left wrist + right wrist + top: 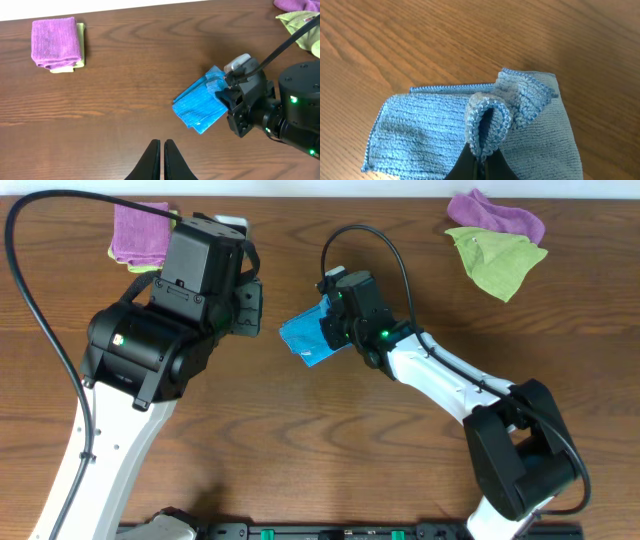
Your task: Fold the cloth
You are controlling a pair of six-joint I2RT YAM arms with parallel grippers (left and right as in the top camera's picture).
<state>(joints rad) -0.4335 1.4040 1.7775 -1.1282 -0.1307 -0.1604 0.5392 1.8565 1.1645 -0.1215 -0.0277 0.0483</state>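
Observation:
The sky-blue terry cloth (308, 338) is held folded small above the wooden table near the middle; it also shows in the left wrist view (199, 103) and the right wrist view (420, 132). My right gripper (481, 162) is shut on a bunched edge of the cloth and sits over its right side (340, 315). My left gripper (161, 150) is shut and empty above bare table, to the left of the cloth. The white tag is not visible.
A folded purple cloth on a yellow-green one (140, 235) lies at the back left, also in the left wrist view (55, 41). A loose purple cloth (497, 216) and a yellow-green cloth (497, 262) lie at the back right.

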